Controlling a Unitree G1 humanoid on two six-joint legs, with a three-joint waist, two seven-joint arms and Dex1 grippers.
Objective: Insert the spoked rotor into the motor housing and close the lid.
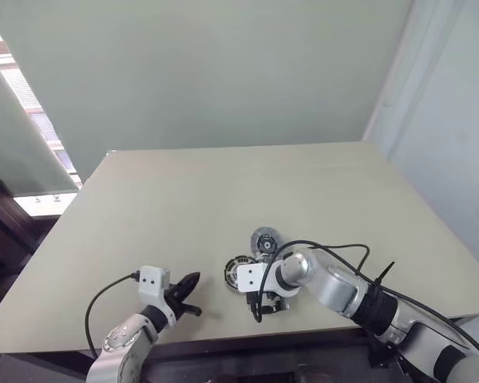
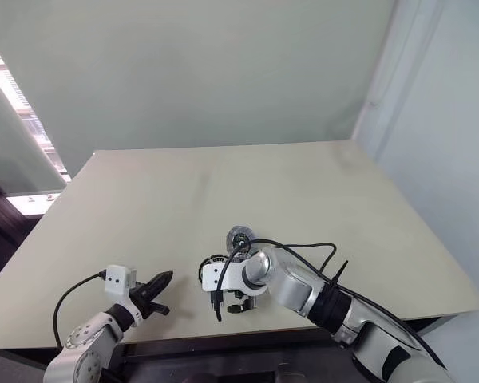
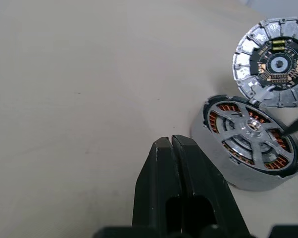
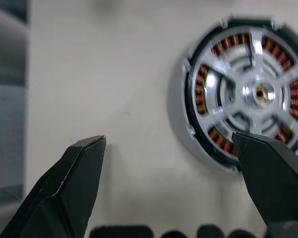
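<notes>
My right tool (image 4: pixel 169 163) stands wide open, its two black fingers (image 4: pixel 74 173) spread far apart and gripping nothing. It points down over the motor housing (image 4: pixel 228 94); one fingertip sits in front of the housing's rim in my right wrist view, and I cannot tell whether it touches. The other fingertip is over bare surface (image 1: pixel 223 191).

The motor housing (image 3: pixel 248 144) rests on the surface near its front edge, about midway along that edge. The spoked rotor (image 4: pixel 260 91) already sits inside it: silver spokes run from a small hub to the rim, and the copper-brown windings show through the gaps between them.

Just beyond the housing, toward the far edge of the surface, lies the lid (image 3: pixel 273 62), a flat grey disc with radial segments and a dark centre. In my left wrist view its edge meets or overlaps the housing's rim; it lies off the housing, not on top of it.

My left tool (image 1: pixel 188 291) is closed, its fingers pressed together and empty. It hovers near the front edge, to the left of the housing and apart from it, pointing toward it.
</notes>
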